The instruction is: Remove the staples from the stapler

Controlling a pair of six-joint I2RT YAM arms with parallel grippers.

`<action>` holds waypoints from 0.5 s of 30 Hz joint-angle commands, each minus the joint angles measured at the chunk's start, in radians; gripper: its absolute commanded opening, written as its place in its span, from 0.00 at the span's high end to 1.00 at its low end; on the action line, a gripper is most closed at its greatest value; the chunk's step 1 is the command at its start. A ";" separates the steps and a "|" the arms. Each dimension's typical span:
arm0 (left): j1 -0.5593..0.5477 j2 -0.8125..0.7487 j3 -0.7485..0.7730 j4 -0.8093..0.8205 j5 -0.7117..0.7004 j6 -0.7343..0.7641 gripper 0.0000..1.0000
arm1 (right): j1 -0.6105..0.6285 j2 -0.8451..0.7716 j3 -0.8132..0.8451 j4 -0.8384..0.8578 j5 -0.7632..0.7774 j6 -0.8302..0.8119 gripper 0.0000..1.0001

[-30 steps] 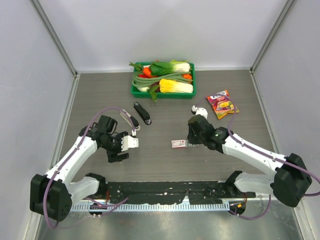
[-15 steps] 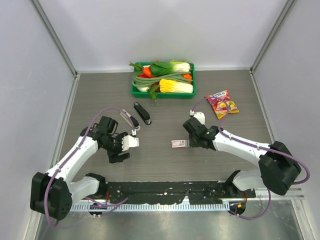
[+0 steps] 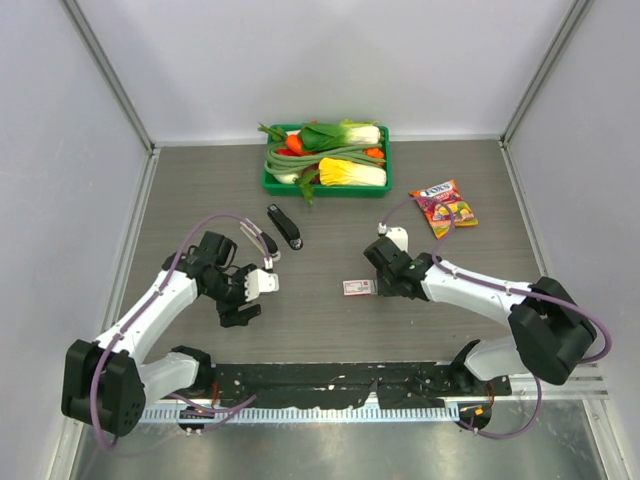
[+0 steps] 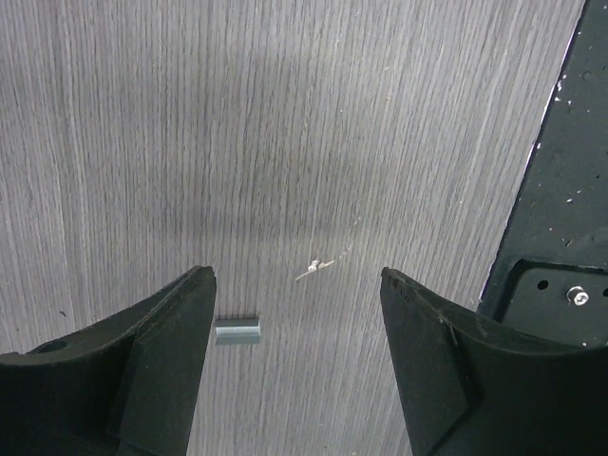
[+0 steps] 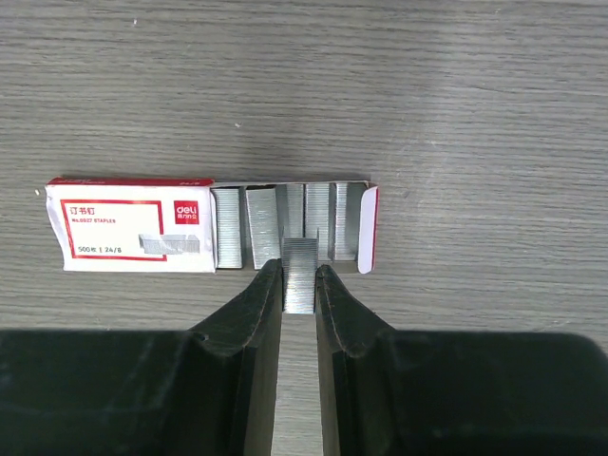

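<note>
My right gripper (image 5: 300, 271) is shut on a short grey strip of staples (image 5: 300, 249), its front end just over the open end of the small pink-and-white box (image 5: 133, 235), which holds several more strips. From above, that gripper (image 3: 381, 287) sits right beside the box (image 3: 357, 287). My left gripper (image 4: 296, 285) hangs open above bare table, with one tiny staple strip (image 4: 237, 331) lying by its left finger. A slim pale thing (image 3: 264, 247) beside the black stapler may be the stapler; the left arm's cable crosses it.
A black stapler (image 3: 285, 227) lies at centre left. A green tray (image 3: 268, 180) of vegetables stands at the back, a snack packet (image 3: 445, 207) to its right. The black base rail (image 3: 330, 380) runs along the near edge and shows beside my left gripper (image 4: 560, 237).
The right arm has swung its wrist and forearm left, bringing the gripper close beside the staple box. The left gripper has barely moved.
</note>
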 commanded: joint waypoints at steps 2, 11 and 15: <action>0.000 0.002 0.037 0.007 0.038 -0.011 0.27 | 0.005 0.019 -0.009 0.040 0.008 0.021 0.86; 0.000 0.006 0.051 -0.008 0.051 -0.011 0.26 | 0.006 0.031 -0.003 0.046 0.004 0.024 0.77; 0.000 0.005 0.053 -0.013 0.054 -0.009 0.26 | 0.006 0.032 0.008 0.040 0.007 0.019 0.71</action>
